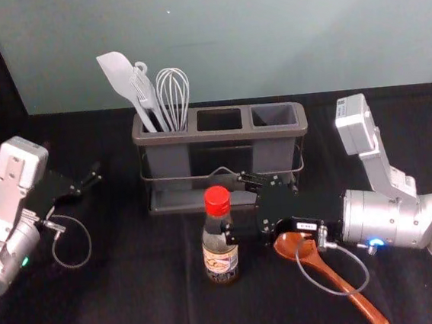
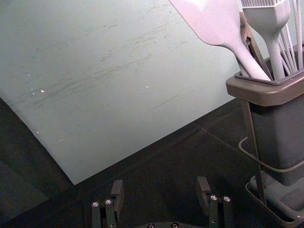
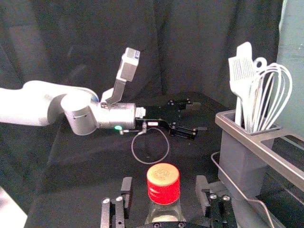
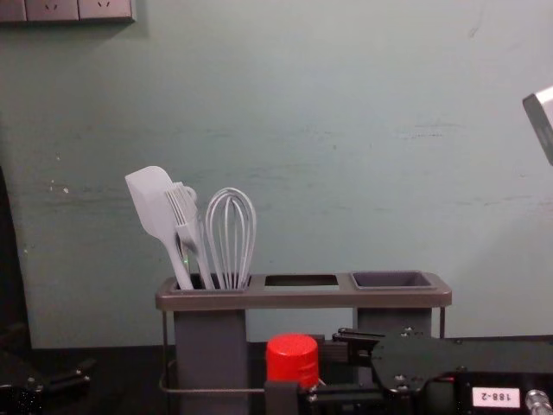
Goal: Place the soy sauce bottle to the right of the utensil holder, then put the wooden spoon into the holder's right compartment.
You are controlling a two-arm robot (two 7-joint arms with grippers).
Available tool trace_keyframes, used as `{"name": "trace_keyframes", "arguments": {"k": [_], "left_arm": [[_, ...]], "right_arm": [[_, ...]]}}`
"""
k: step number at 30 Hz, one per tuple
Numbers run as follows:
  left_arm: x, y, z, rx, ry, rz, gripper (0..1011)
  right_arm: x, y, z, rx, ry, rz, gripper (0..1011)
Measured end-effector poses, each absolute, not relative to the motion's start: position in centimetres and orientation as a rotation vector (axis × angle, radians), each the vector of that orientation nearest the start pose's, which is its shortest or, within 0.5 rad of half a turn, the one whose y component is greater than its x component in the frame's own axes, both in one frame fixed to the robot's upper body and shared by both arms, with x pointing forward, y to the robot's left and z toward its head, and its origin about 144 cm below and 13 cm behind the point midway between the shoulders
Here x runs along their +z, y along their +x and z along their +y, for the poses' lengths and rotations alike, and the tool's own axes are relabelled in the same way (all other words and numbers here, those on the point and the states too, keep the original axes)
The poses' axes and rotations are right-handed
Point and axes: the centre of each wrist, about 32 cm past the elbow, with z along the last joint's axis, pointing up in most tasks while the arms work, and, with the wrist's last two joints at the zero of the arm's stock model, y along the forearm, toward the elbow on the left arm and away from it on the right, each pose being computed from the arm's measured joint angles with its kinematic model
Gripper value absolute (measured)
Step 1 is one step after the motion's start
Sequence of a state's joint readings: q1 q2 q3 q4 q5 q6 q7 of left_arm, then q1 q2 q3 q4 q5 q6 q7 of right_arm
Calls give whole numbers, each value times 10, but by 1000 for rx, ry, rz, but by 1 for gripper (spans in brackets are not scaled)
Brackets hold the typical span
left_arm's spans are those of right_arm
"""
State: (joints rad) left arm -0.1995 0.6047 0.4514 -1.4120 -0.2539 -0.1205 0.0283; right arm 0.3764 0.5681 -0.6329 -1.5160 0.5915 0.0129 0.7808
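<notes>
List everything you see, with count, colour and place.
Soy sauce bottle: one, clear, red-capped, before holder
Wooden spoon: one, reddish-brown, front right
Utensil holder: one, grey-brown, centre rear
Spatula, brush, whisk, ring-ended utensil: one each, whitish, holder's left compartment
Tablecloth: one, black, underneath
Wall: one, grey-green, behind
Left claw: one, black, open, left of holder
Right claw: one, black, open around bottle
Left arm, right arm: two, silver-white, either side

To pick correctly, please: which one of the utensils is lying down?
The brown wooden spoon: it lies on the table, while the spatula, brush and whisk stand in the holder.
</notes>
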Motion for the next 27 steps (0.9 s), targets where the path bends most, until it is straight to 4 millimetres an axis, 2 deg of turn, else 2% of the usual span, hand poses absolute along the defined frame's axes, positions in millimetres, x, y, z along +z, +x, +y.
{"name": "trace_keyframes", "arguments": {"k": [5, 8, 9, 10, 12, 16, 27], "left_arm": [[1140, 489, 310, 1248, 304, -285, 1005], [1140, 489, 310, 1248, 304, -285, 1005], [1140, 489, 310, 1248, 304, -285, 1005], [1140, 489, 310, 1248, 304, -285, 1005], [1140, 489, 310, 1248, 304, -285, 1005], [1140, 489, 310, 1248, 304, -285, 1005], [1140, 489, 310, 1248, 305, -285, 1005]], "right_arm": [[1193, 513, -235, -301, -96, -4, 750], [1193, 513, -235, -300, -96, -4, 632], [1193, 513, -235, -300, -95, -4, 632], [1193, 513, -235, -300, -95, -4, 574], [1193, 512, -235, -300, -95, -4, 538], [1193, 512, -235, -300, -95, -4, 385], [1194, 512, -236, -299, -94, -5, 382]]}}
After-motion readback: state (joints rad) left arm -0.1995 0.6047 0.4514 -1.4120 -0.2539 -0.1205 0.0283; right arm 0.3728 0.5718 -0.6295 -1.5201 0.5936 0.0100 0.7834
